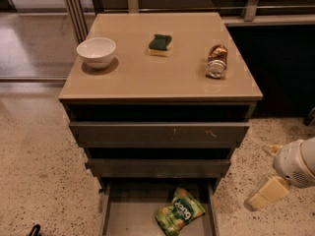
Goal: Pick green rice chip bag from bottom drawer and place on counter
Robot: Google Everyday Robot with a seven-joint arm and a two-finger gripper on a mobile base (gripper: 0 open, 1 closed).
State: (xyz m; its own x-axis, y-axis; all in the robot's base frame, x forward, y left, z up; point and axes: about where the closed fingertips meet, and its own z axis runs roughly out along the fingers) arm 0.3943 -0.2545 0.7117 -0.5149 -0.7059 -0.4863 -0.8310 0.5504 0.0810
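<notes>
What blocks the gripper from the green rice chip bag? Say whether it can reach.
Probably yes: the bottom drawer stands open, the green rice chip bag lies uncovered in it, and the gripper hangs right of the drawer, with only its side wall between.

Seemingly an office or lab space: speckled terrazzo floor (pixel 34 151), glass partition (pixel 34 38), freestanding drawer cabinet (pixel 157 132); the gripper (pixel 266 193) hangs low right

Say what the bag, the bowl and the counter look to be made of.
Bag: likely thin plastic film; crinkled, glossy printed green.
Bowl: glazed ceramic or hard plastic; smooth white with a slight sheen.
Counter: probably laminate or coated board; uniform tan with glossy reflections.
The gripper hangs low at the right, beside the cabinet, apart from the bag.
</notes>
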